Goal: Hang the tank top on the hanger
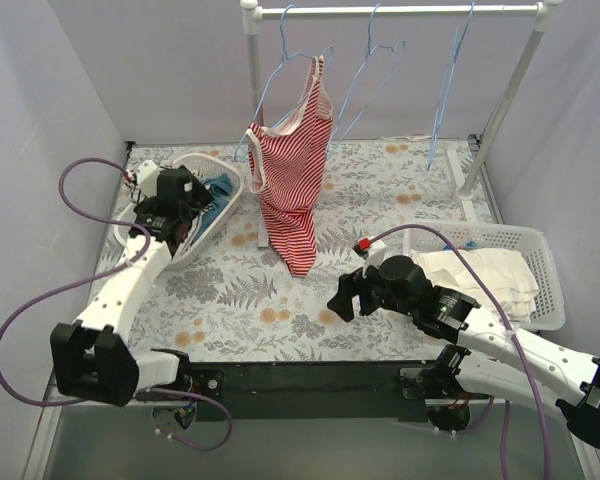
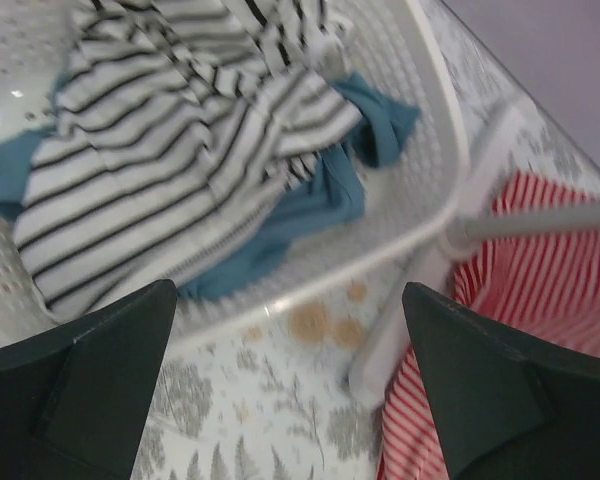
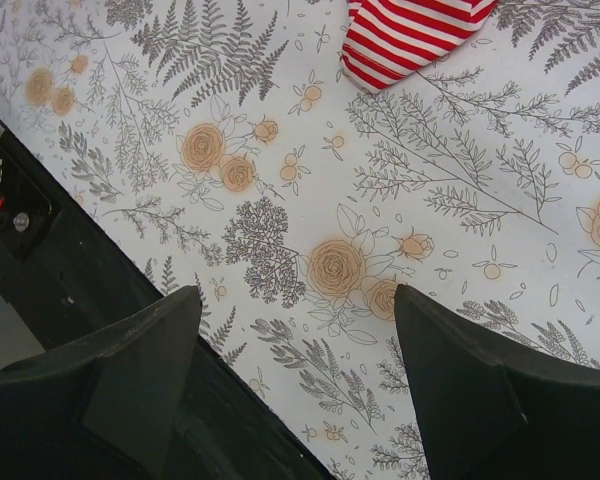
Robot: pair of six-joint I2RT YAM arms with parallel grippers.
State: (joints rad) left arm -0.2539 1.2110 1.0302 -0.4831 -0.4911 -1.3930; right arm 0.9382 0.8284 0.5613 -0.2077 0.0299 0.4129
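Hovering with jaws spread, the left gripper (image 2: 290, 300) faces the tank top (image 2: 170, 170), crumpled in the basket (image 2: 448, 150) just ahead and leftward; the right gripper (image 3: 295, 300), also released, is well apart.

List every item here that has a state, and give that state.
tank top: crumpled in the left basket, unhung
blue garment: crumpled, partly beneath the tank top
red-and-white striped top: hanging from the rail
two empty hangers: hooked on the rail
left gripper: open
right gripper: open

Robot lab booth: plain walls (image 1: 40, 100) around a floral-clothed table (image 1: 380, 190) and clothes rail (image 1: 400, 10).
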